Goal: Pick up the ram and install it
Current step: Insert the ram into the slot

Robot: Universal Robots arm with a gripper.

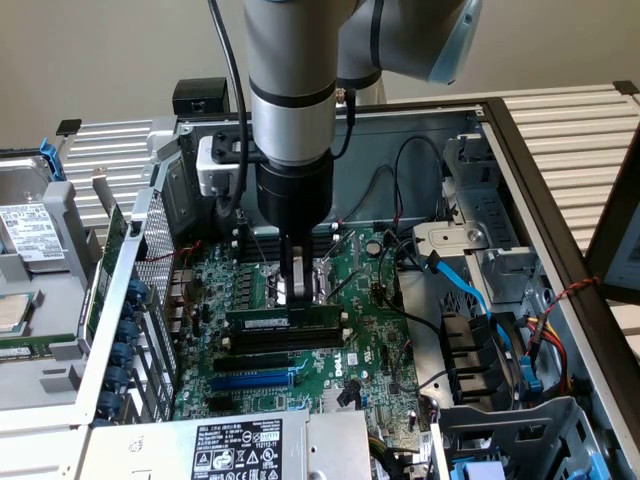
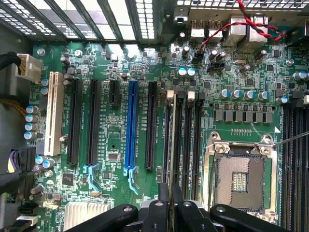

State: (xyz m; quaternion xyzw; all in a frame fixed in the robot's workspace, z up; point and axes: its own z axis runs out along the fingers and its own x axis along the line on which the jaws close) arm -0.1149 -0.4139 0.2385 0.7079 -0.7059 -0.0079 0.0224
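Closed end effector [image 2: 170, 192] fingers grip the ram [image 1: 285, 322], holding it upright on edge at the black memory slots [image 1: 280, 352] of the green motherboard [image 1: 372, 335].

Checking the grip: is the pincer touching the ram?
Touching. The exterior view shows the pincer closed over the ram at its top edge.
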